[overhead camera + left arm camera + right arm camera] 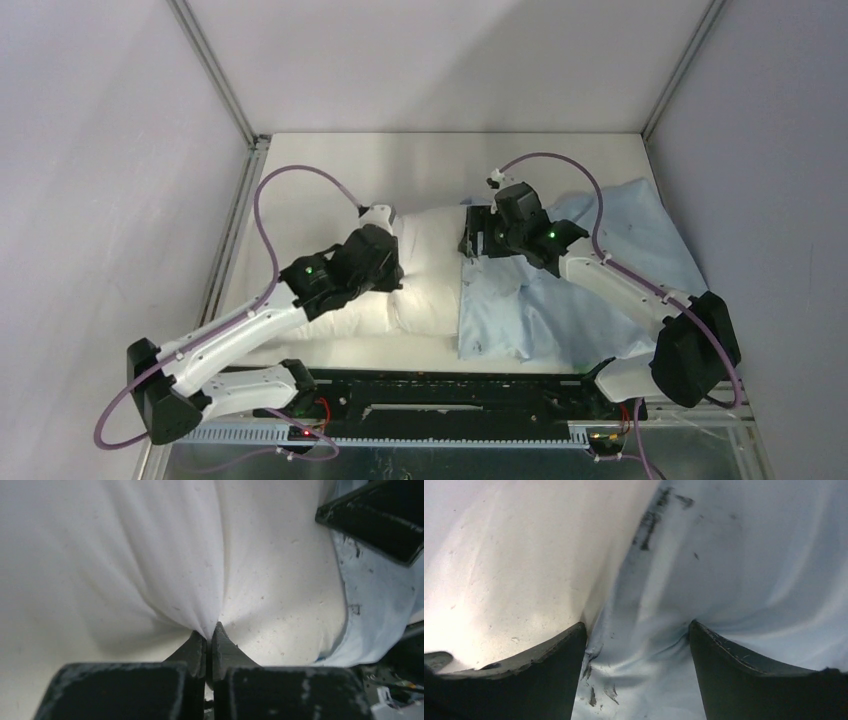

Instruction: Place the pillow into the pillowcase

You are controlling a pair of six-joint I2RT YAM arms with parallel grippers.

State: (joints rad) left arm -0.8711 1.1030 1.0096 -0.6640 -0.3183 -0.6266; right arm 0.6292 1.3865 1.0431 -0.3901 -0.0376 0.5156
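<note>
The plump white pillow (430, 270) lies across the middle of the table, its right end inside the light blue pillowcase (600, 290). My left gripper (395, 275) is shut on a pinch of the pillow's fabric; in the left wrist view the gripper (210, 630) holds a fold of the white pillow (125, 555). My right gripper (472, 250) is open at the pillowcase's mouth. In the right wrist view its gripper (638, 630) straddles the blue hem of the pillowcase (724, 555), with the pillow (514, 555) at the left.
The white tabletop (440, 160) shows behind the pillow. Grey enclosure walls with metal posts (215, 75) stand on both sides. A black rail (450, 395) with the arm bases runs along the near edge. Purple cables (270, 200) loop above each arm.
</note>
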